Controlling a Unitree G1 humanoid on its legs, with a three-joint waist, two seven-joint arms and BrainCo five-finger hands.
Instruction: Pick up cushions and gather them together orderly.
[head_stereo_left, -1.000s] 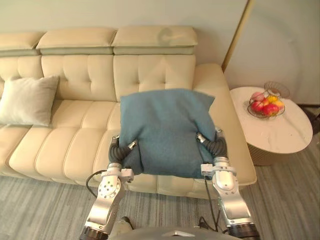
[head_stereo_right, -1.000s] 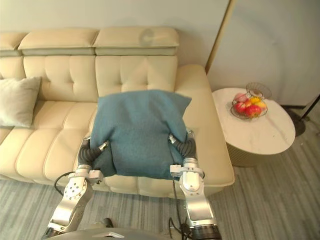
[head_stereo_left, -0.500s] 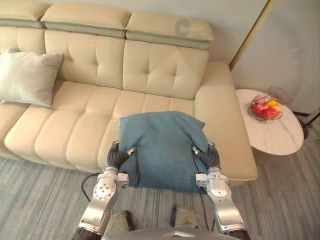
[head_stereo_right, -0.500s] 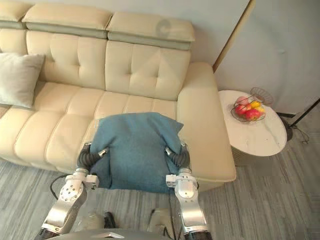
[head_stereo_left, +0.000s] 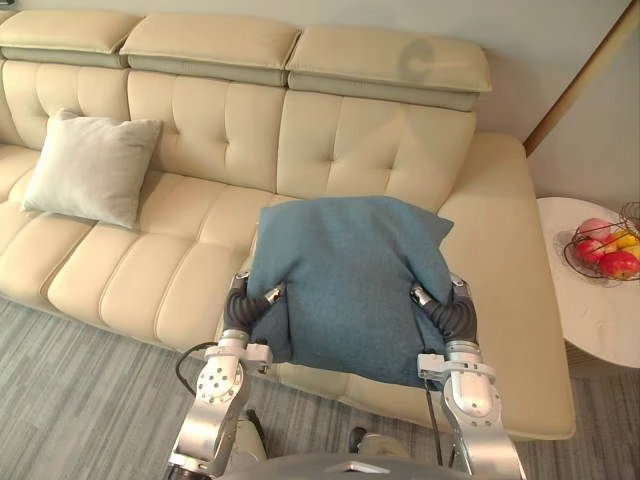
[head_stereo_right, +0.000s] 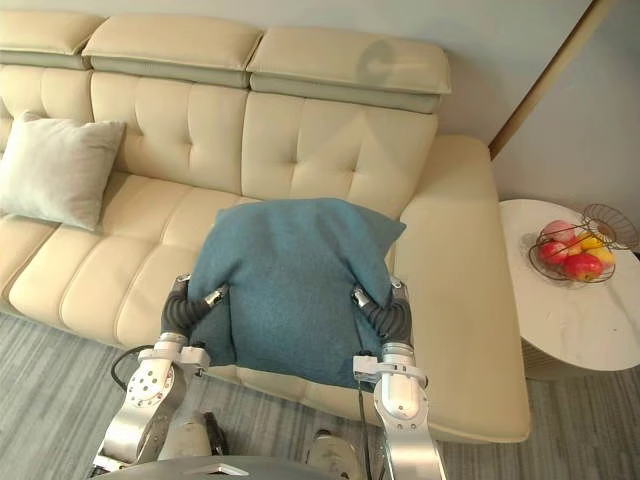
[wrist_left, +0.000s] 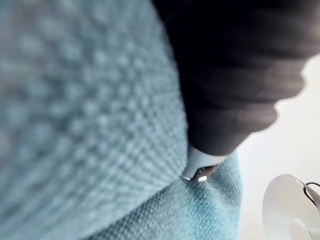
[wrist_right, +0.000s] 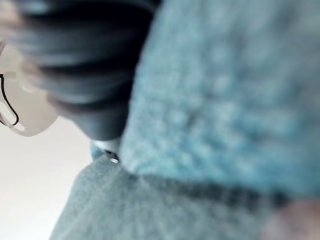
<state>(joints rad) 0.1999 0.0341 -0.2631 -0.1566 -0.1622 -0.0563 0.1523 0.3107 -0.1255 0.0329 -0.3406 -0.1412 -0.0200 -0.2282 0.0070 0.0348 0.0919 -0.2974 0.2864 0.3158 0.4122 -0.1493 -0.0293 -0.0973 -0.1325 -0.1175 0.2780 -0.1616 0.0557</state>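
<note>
Clearly, in left eye view, a teal knitted square cushion (head_stereo_left: 345, 280) was held up btwn both hands over the front edge of a cream tufted leather sofa (head_stereo_left: 380, 150). Left hand (head_stereo_left: 238, 308) sat at one side, right hand (head_stereo_left: 455, 318) at the other. A pale grey square cushion (head_stereo_left: 92, 168) leaned on the sofa back, well apart to robot's left, nearer the left hand, so the carry prob. runs leftward. Right eye view: same layout. Both wrist views: dark cover pressed against teal knit, grip buried, so can't tell if clenched.
</note>
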